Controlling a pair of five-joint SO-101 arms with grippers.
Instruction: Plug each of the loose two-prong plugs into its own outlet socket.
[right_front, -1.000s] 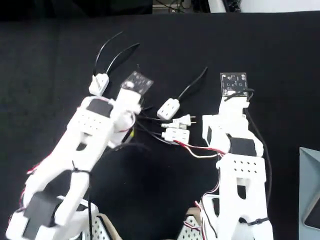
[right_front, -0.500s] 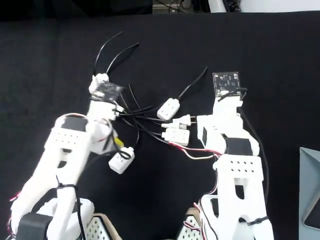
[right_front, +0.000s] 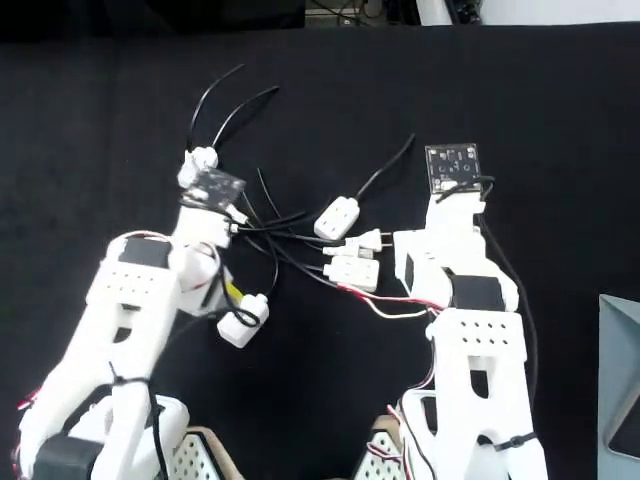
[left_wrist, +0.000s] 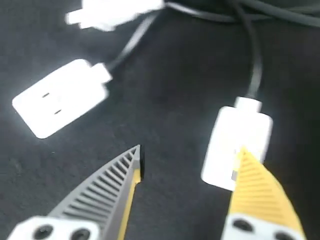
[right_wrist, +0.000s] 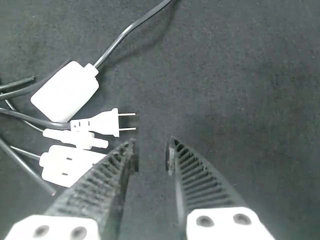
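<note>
Having been swung back, the left gripper (left_wrist: 190, 167) is held open, an outlet socket (left_wrist: 235, 142) just beside its yellow finger (left_wrist: 255, 185); a two-prong plug (right_wrist: 102, 122) is left unplugged near the slightly open right gripper (right_wrist: 150, 150).

The table (right_wrist: 240, 75) wears matt black cloth with a fine nap. The outlet socket (right_wrist: 65, 92) and plug (right_wrist: 102, 123) are smooth white plastic, the 2 prongs (right_wrist: 127, 114) shiny metal, the cord (right_wrist: 132, 31) smooth black

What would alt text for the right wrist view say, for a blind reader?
The right hand, slightly open, hangs over a black table beside a white two-prong plug. One white socket lies past the plug, another nearer the hand.
</note>
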